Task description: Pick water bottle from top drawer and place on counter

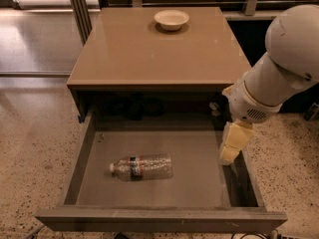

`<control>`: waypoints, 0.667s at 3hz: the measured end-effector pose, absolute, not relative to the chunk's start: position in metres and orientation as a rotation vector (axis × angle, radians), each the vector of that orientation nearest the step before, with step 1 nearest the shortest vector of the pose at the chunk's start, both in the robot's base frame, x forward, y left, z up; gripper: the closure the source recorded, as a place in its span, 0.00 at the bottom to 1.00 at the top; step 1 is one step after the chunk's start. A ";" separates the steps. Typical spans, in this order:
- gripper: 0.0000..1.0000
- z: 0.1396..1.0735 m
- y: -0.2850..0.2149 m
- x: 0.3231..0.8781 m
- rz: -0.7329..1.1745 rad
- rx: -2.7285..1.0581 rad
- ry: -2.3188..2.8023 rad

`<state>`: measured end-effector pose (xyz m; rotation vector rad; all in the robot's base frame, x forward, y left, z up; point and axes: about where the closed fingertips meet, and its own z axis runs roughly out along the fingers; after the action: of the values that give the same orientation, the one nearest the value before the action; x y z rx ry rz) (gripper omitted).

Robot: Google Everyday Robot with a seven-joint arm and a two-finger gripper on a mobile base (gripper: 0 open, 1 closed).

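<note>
The water bottle lies on its side on the bottom of the open top drawer, left of middle, with its white cap pointing left. The tan counter is the cabinet top above the drawer. My arm reaches in from the right, and my gripper hangs over the right side of the drawer, well to the right of the bottle and apart from it. The gripper holds nothing.
A small cream bowl sits at the back of the counter. Speckled terrazzo floor lies on both sides of the cabinet. Dark metal posts stand behind the counter's left corner.
</note>
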<state>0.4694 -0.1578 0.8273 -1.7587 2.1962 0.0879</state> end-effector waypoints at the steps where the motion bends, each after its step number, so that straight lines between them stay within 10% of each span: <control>1: 0.00 0.804 -0.127 0.473 0.221 -1.795 2.142; 2: 0.00 0.775 -0.082 0.485 0.332 -1.835 2.051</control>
<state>0.4849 -0.0817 0.7748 -1.8347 2.0511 0.3325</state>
